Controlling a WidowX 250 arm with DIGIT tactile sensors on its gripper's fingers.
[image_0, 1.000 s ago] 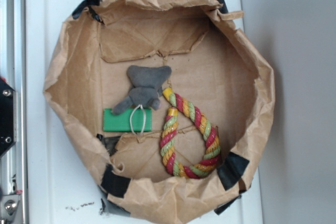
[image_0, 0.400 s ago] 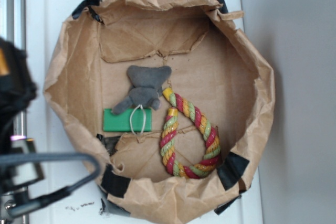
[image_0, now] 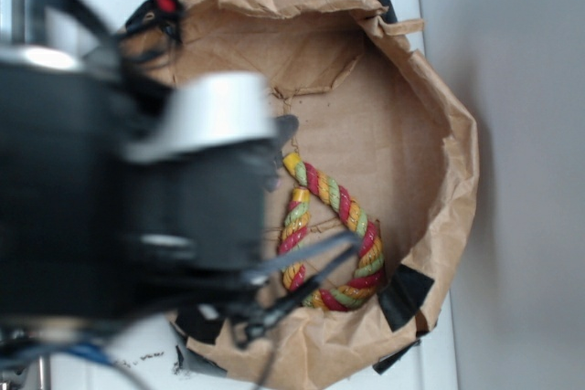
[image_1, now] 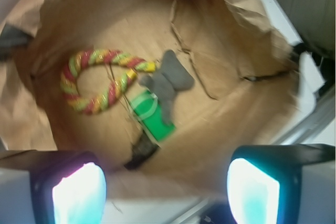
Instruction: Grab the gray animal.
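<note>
Bag walls point(image_1: 247, 19) ring floor; rope loop point(image_1: 97, 80) & green block point(image_1: 155, 119) touch gray animal point(image_1: 170, 80), top free.

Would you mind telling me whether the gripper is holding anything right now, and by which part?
Nothing is held: the gripper is open and empty, above the gray animal.

I see soft, even light in both views. In the outside view the arm point(image_0: 137, 198) is a big dark blur, far too close to be sharp, and its silver cap point(image_0: 215, 111) shines bright. The paper bag point(image_0: 430, 162) behind it looks clearer. My wrist view is a bit smeary all over. The two fingertips point(image_1: 79, 195) at the bottom glow white, pink and blue.
</note>
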